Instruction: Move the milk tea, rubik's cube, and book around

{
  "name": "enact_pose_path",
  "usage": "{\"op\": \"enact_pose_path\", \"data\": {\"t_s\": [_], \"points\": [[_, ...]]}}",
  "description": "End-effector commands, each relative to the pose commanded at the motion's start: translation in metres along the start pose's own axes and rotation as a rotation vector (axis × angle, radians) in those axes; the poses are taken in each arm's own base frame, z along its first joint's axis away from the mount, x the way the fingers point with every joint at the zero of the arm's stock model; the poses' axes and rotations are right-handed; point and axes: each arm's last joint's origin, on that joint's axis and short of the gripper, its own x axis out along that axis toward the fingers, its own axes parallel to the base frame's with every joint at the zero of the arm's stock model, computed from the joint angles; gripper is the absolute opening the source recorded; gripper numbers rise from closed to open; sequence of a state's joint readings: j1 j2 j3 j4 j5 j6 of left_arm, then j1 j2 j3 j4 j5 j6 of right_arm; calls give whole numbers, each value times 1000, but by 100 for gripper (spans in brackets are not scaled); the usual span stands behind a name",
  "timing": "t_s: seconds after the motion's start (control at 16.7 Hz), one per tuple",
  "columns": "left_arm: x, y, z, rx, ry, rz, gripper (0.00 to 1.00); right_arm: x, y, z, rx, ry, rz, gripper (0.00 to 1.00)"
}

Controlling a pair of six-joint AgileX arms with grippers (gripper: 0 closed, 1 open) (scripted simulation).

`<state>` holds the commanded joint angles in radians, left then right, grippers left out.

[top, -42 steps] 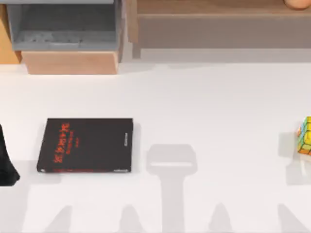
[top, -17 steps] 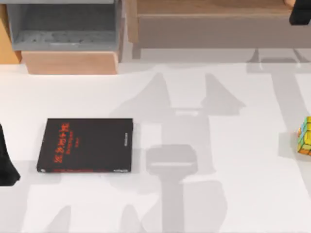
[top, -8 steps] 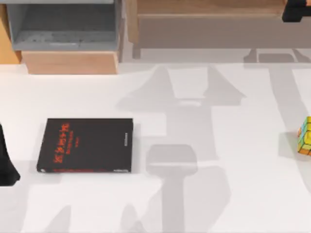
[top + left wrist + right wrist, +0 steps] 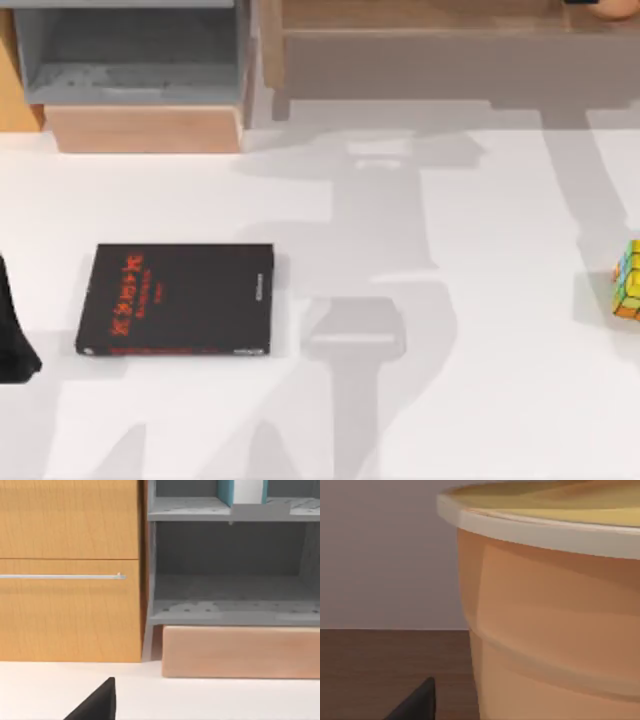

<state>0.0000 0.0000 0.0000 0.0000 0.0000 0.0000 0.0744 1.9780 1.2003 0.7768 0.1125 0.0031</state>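
While the milk tea (image 4: pixel 555 620) looms just before the right claw (image 4: pixel 583 2) (finger spread impossible to tell), the left arm sits parked.

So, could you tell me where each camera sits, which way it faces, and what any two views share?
Top view: above the table, looking down on the book and rubik's cube; left arm at the left edge.
Left wrist view: low, facing the wooden cabinet and grey shelf; a dark fingertip shows.
Right wrist view: close on the milk tea, fingertip showing.
Shared: top and right wrist views both show the milk tea.
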Motion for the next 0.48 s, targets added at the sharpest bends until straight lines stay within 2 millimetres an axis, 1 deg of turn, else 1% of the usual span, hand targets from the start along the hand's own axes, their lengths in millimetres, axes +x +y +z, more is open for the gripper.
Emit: {"op": "enact_pose_path", "data": {"t_s": [0.12, 0.24, 0.48], "points": [[0, 0, 0, 0, 0, 0, 100, 14, 0, 0, 0, 0, 0, 100], [0, 0, 0, 0, 0, 0, 100, 23, 0, 0, 0, 0, 0, 100], [0, 0, 0, 0, 0, 0, 100, 25, 0, -1, 0, 0, 0, 100]]}}
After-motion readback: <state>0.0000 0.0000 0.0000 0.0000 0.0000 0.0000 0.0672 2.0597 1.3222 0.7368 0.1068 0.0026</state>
